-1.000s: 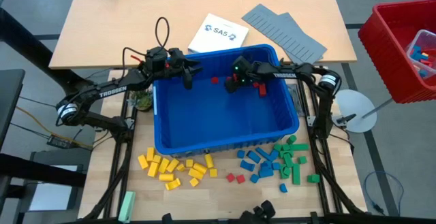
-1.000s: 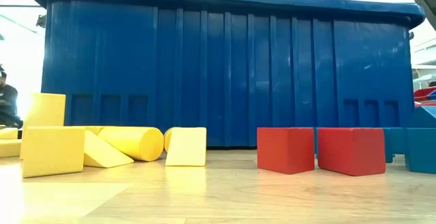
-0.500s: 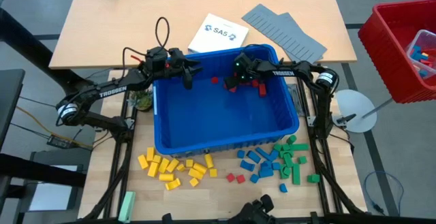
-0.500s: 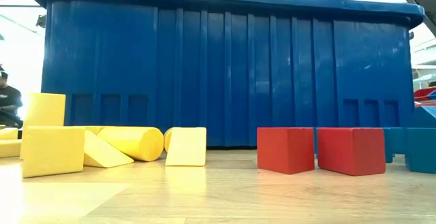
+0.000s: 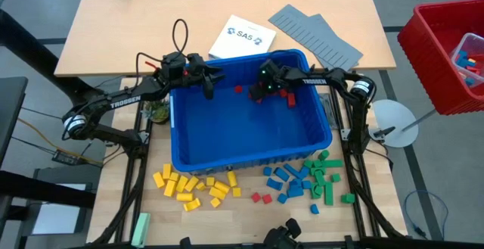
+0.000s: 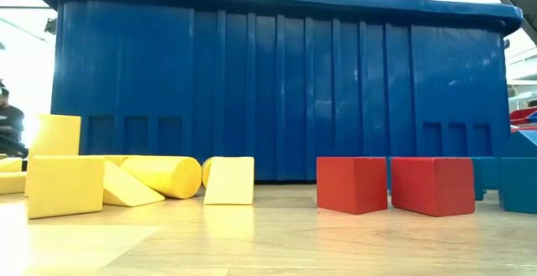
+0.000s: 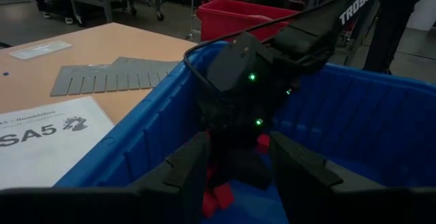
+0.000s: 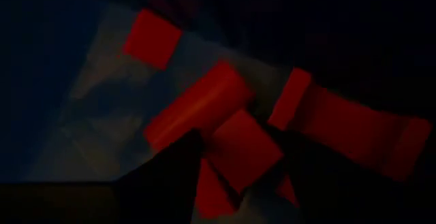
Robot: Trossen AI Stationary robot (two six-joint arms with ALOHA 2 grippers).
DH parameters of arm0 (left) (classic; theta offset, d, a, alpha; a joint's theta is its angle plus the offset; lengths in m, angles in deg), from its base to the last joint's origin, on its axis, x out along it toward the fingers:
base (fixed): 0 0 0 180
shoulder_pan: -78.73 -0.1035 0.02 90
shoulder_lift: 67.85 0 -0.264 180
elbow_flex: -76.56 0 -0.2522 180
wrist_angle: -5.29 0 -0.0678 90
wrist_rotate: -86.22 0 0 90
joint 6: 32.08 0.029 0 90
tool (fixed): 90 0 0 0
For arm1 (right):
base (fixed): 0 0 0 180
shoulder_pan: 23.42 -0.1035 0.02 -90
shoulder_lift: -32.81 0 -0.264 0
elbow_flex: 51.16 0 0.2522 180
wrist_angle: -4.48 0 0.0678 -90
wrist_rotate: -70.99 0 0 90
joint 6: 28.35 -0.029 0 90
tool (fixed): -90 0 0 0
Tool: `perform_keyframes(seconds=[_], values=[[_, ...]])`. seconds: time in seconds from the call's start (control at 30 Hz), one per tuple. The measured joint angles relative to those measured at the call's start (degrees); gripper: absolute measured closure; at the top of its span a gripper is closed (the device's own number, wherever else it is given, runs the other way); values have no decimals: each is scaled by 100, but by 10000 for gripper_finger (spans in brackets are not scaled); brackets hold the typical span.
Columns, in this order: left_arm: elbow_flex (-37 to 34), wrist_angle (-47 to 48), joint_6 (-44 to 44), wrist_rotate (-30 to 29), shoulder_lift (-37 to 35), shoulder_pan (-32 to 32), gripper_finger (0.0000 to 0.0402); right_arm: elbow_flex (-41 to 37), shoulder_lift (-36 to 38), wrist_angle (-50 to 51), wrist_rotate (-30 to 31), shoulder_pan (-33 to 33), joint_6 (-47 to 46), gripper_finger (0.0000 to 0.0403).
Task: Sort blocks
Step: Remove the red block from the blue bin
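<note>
A pale wood counter (image 5: 151, 29) stretches beyond the claws, over a dark grey floor (image 5: 439, 150). On it, past the right claw, lie grey ridged panels (image 5: 316, 34), with a printed sheet (image 5: 240, 37) beside them. A red crate (image 5: 442, 56) stands off to the right claw's outer side. Dim light (image 6: 21, 75) fills the room behind.

Blue bin (image 6: 277, 83): glossy ribbed plastic. Blocks (image 6: 352, 184): matt, smooth plastic. Tabletop (image 5: 189, 22): pale wood-look, smooth. Grey panels (image 5: 314, 33): matt, ridged. Paper sheet (image 5: 240, 37).
</note>
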Motion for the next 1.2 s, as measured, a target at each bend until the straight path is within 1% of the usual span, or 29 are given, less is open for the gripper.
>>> perform_keyframes(seconds=[0.2,0.3,0.5,0.6,0.83,0.97,1.1,1.2], values=[[0,6,0,0,0,2,238,4,-108,223,0,-185,272,212],[0,2,0,0,0,2,238,9,-202,175,96,-228,93,213],[-2,0,0,0,0,0,238,2,-282,-102,196,-249,170,216],[-2,5,0,0,2,2,238,-2,-282,-358,193,-258,528,220],[-2,1,0,0,2,1,238,-2,-282,-381,174,-259,1621,223],[-2,-4,0,0,2,2,238,-2,-282,-377,137,-259,1848,226],[-2,2,0,0,2,0,238,-2,-282,-371,136,-259,1989,241],[-2,-2,0,0,2,2,238,-2,-282,-312,85,-252,1988,272]])
